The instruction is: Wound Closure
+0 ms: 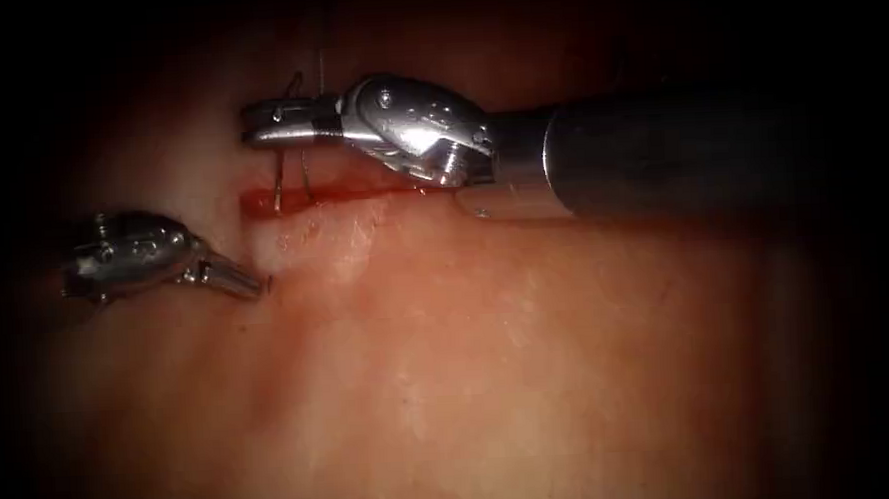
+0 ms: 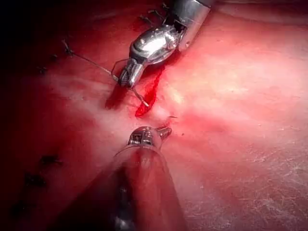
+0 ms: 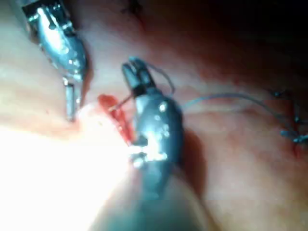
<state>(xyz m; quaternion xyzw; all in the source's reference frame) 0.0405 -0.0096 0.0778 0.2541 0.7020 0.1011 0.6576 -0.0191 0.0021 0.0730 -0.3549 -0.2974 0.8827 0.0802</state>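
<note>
My right tool lies level, shaft running in from the right, jaws closed on the needle. My left tool sits low and to the left, tilted, jaws closed on nothing and tips close to the cut's near lip. I count two tools, one needle, one thread. The needle hangs below my right jaws, steep long axis, lower end in the red fluid at the cut. I cannot tell where along its curve I hold it. The thread trails off beyond the right jaws across the tissue.

You see pink tissue, a bright red cut, dark thread, and shiny silver pincers.
</note>
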